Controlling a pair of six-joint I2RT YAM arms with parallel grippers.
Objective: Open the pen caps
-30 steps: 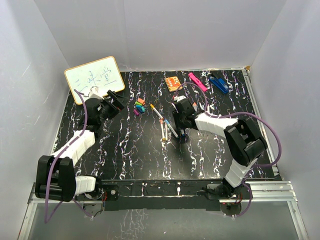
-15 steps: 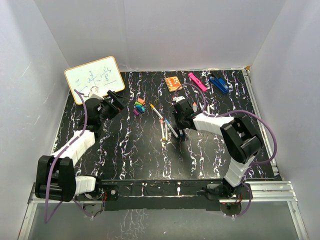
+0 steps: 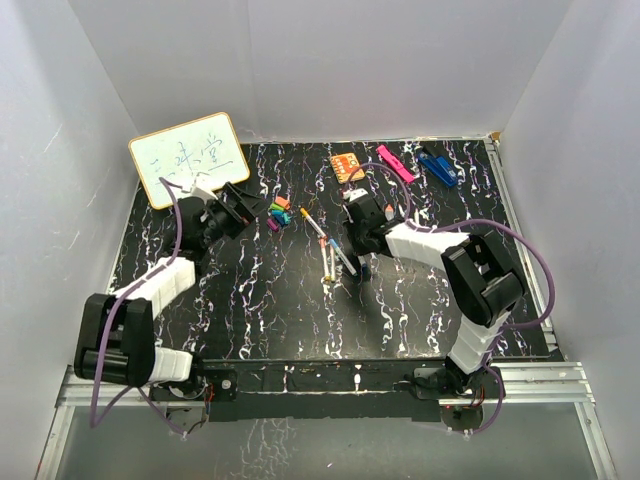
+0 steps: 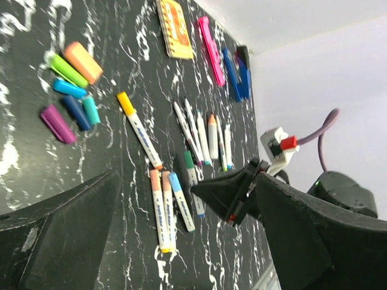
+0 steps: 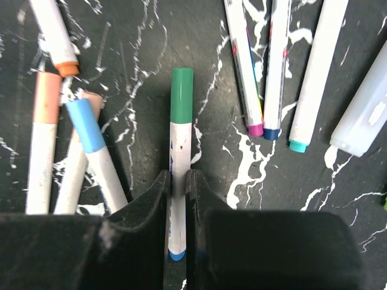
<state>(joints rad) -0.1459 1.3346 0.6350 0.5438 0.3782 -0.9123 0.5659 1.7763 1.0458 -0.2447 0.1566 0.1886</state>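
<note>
My right gripper (image 5: 177, 181) is shut on the white barrel of a pen (image 5: 179, 151) lying on the table, with its green cap (image 5: 181, 95) still on and pointing away from the fingers. Other capped pens (image 5: 91, 151) lie on both sides of it. In the top view this gripper (image 3: 360, 266) sits over the group of pens (image 3: 330, 252). My left gripper (image 3: 247, 198) hovers open, holding nothing, just left of a cluster of loose pen caps (image 3: 278, 212). These caps (image 4: 69, 84) are orange, green, blue, teal and purple.
A whiteboard (image 3: 188, 158) leans at the back left, close behind my left arm. An orange card (image 3: 346, 166), a pink clip (image 3: 394, 163) and a blue clip (image 3: 438, 168) lie along the back edge. White walls enclose the black marbled table (image 3: 260, 310).
My right gripper has closed onto the green-capped pen. My left arm has shifted slightly toward the middle of the table, with its jaws a touch narrower.
</note>
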